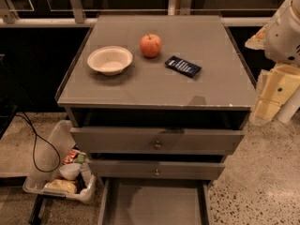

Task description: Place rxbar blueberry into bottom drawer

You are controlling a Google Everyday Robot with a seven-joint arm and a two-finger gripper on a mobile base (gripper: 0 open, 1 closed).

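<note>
Rxbar blueberry on the counter, bottom drawer standing open.
My arm hangs folded off the counter's right edge, jaws there too, spread wide. The bar lies well left of them, near the apple.

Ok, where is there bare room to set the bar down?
The bottom drawer floor is bare. On the cabinet top, the front strip before bowl, apple and rxbar blueberry is free; that row is crowded. The gripper hangs beyond the right edge.
</note>
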